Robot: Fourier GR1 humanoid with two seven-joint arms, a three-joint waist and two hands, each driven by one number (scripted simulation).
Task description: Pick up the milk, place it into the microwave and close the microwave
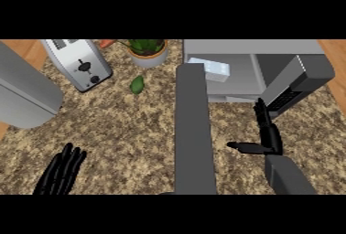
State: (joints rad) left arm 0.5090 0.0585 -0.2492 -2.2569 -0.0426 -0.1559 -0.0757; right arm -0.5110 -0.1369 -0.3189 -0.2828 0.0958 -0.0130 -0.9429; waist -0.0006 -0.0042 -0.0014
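Milk carton (211, 70) sitting inside the microwave (251, 59), door (194, 132) swung open toward the near edge. Right hand (266, 137) just right of it, fingers straight, holding nothing. Left hand (61, 171) resting open, near left.

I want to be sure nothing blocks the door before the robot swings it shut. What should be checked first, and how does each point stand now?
1. Milk inside the microwave: ok, the carton lies in the cavity.
2. Milk clear of the door's path: cannot tell, its front corner sits near the opening's edge.
3. Right hand released and out of the cavity: ok, fingers straight, holding nothing.
4. Right hand placed to push the microwave door: not ok, it sits between door and cavity, not behind the door.
5. Left hand out of the way: ok, open at the lower left.
6. Door open: ok, it stands fully swung out.
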